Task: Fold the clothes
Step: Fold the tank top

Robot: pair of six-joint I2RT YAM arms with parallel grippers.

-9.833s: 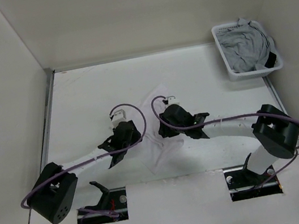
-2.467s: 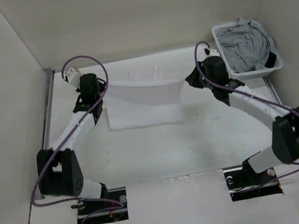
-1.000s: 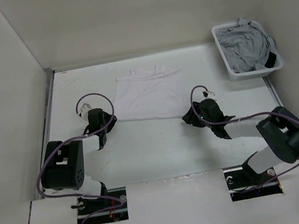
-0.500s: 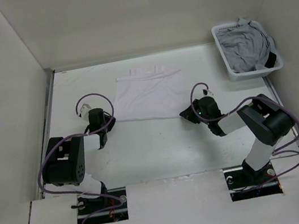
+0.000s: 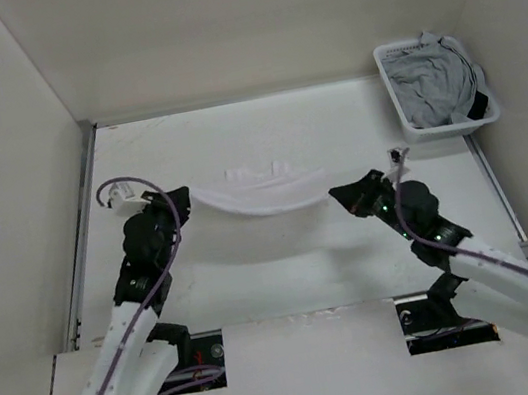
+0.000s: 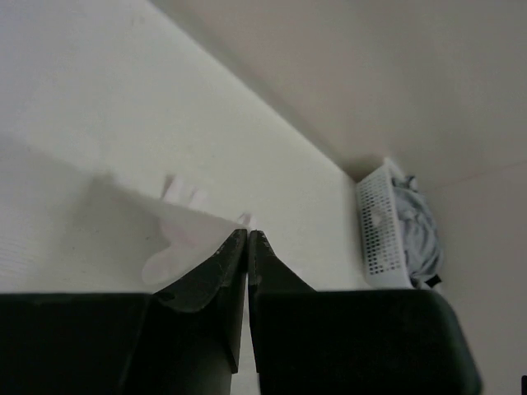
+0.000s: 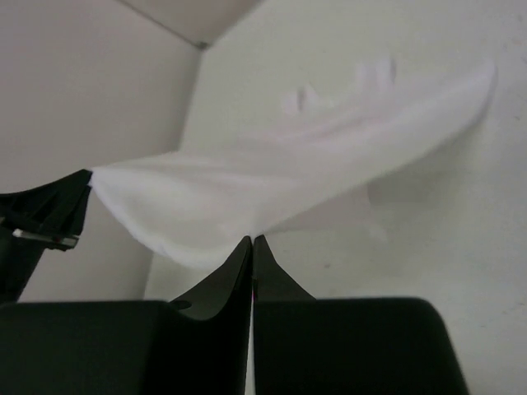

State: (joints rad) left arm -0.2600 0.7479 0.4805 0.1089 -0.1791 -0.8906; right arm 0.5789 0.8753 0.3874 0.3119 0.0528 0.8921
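From above, your left end effector [image 5: 181,197] and right end effector [image 5: 336,192] each pinch one end of the shirt [image 5: 262,196]. It hangs between them as a sagging band over the middle of the worktop [image 5: 285,265]. Spread the arms wider and the thin cloth may slip out of one pinch (the whole span would then drop to one side). The basket [image 5: 392,85] sits well apart, so a snag there looks unlikely.

In the left wrist view, the jaws are pressed together with cloth showing just beside the tips. You can't tell how much is caught, and a shallow hold could shake loose on a quick swing.

In the right wrist view, the jaws are clamped on the shirt's edge and the cloth billows toward the other arm. If you lower unevenly, the slack belly would likely land first and bunch, leaving a crooked fold.
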